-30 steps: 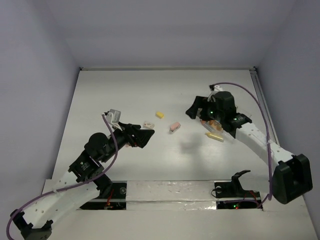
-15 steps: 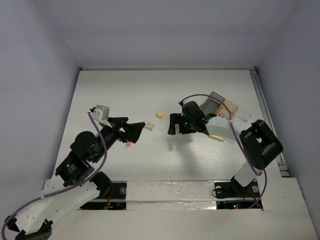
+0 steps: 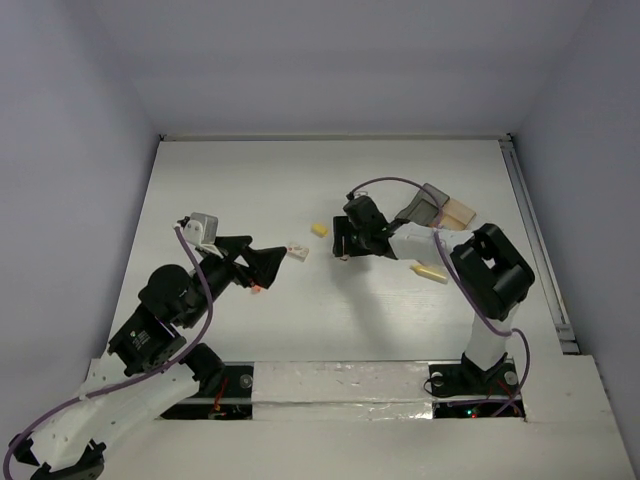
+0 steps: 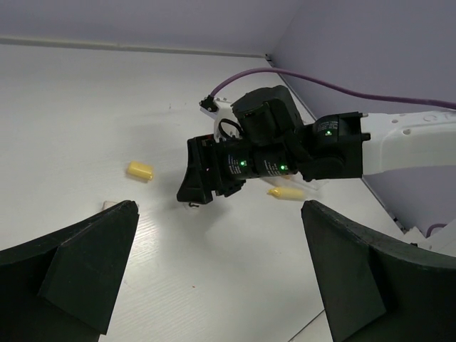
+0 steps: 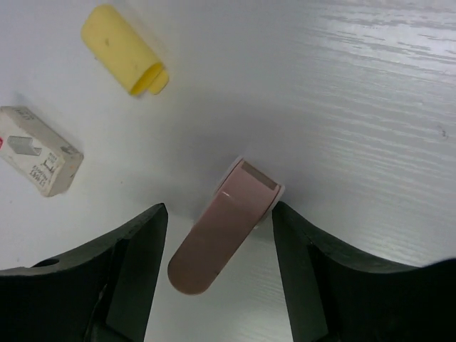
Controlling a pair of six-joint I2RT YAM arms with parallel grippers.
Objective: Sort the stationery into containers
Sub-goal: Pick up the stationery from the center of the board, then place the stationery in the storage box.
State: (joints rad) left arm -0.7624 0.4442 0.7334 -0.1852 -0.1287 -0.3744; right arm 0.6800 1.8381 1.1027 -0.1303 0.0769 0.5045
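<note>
So the pink piece (image 5: 224, 239) was lying flat on the tabletop (image 3: 250, 180), roughly mid-table, right between the fingers (image 5: 121, 285) of the right hand (image 3: 343, 245). That hand was spread open around it, one finger either side, not squeezing it. Whether the right-side finger was actually touching the end of the piece, I couldn't tell.

Just beyond it sat a yellow piece (image 5: 125, 50), and nearer the left arm was the grey-white block (image 5: 39, 160), both loose on the tabletop. A pale yellow piece (image 3: 430, 271) lay on the other side of the right arm, near the containers (image 3: 445, 208). Those were further back toward the right, with the dark and tan bins showing.

The left hand (image 3: 270, 263) hung over the tabletop just left of the block. Its fingers were wide apart with nothing in them, and it was pointed toward the right hand.
</note>
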